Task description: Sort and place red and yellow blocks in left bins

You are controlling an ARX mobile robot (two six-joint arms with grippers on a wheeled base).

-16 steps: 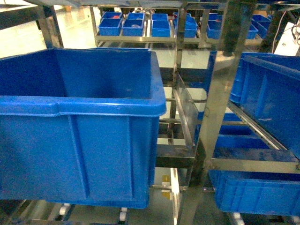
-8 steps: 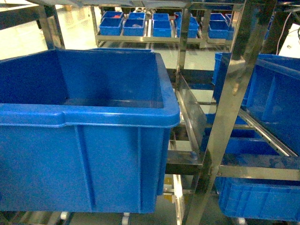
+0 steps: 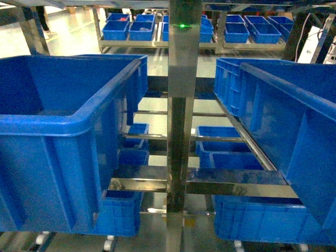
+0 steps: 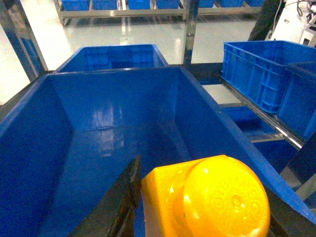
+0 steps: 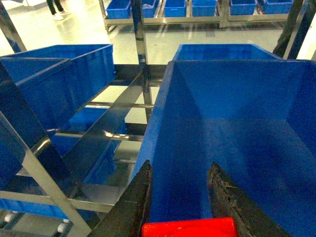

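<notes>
In the left wrist view my left gripper [image 4: 207,183] is shut on the chunky orange-yellow block [image 4: 212,200], stud facing the camera, and holds it above the inside of a deep blue bin [image 4: 98,128]. That bin fills the left of the head view [image 3: 68,123]. In the right wrist view my right gripper [image 5: 180,165] holds the red block [image 5: 190,227] far back between its black fingers [image 5: 140,197], over the near-left corner of another deep blue bin [image 5: 237,98]. Neither gripper shows in the head view.
A steel rack post [image 3: 181,131] stands in the middle between the left bin and a right bin [image 3: 294,105]. Steel rails and lower blue crates [image 3: 226,152] lie between and below. A second bin [image 4: 113,57] sits behind the left one. More crates line far shelves [image 3: 128,29].
The head view has shifted: the steel post now stands in the middle, the left bin sits further left, and the right bin shows more fully. No gripper appears in any head frame.
</notes>
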